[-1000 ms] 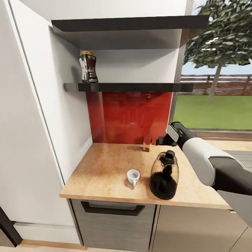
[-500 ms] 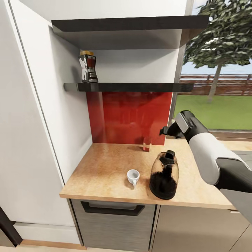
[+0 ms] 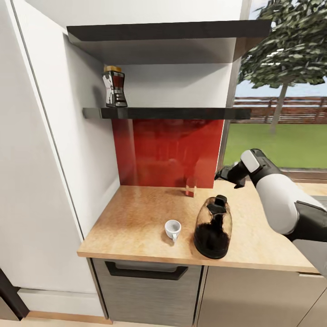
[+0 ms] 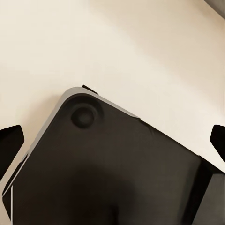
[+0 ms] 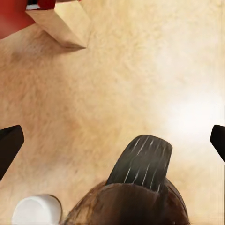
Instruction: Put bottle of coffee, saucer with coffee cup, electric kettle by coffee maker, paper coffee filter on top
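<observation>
Nearest the front edge of the kitchen tabletop (image 3: pixel 136 227), the electric kettle (image 3: pixel 213 229) is standing upright, black lid and handle up top, glass body showing dark inside. Just to its left, apart from it, the coffee cup (image 3: pixel 172 229) is sitting upright directly on the wood, handle toward the front. In the right wrist view the kettle's lid and handle (image 5: pixel 140 161) are showing from above, w/ the cup's white rim (image 5: pixel 36 208) beside it and the wood grain beyond.

Farther back, a small reddish-and-tan block (image 3: pixel 190 187) is resting on the tabletop near the red backsplash (image 3: pixel 168 152); type cannot be told.

The right end effector (image 3: pixel 225 174) is hanging above the rear of the tabletop, right of the block and well apart from the kettle, holding nothing. Right wrist view: both dark fingertips (image 5: pixel 9 143) are sitting at opposite edges of the picture, so the fingers are spread wide.

Left end effector: in the left wrist view its fingertips (image 4: pixel 10 140) are likewise wide apart, nothing between them, pointing at a dark rounded-corner panel (image 4: pixel 112 164) over a pale surface.

Farthest and highest: the bottle of coffee (image 3: pixel 114 87) is standing upright at the left end of the lower kitchen shelf (image 3: pixel 181 112), against the white wall. A second black shelf (image 3: pixel 168 29) is hanging above it. Window w/ tree (image 3: pixel 290 41) at far right.
</observation>
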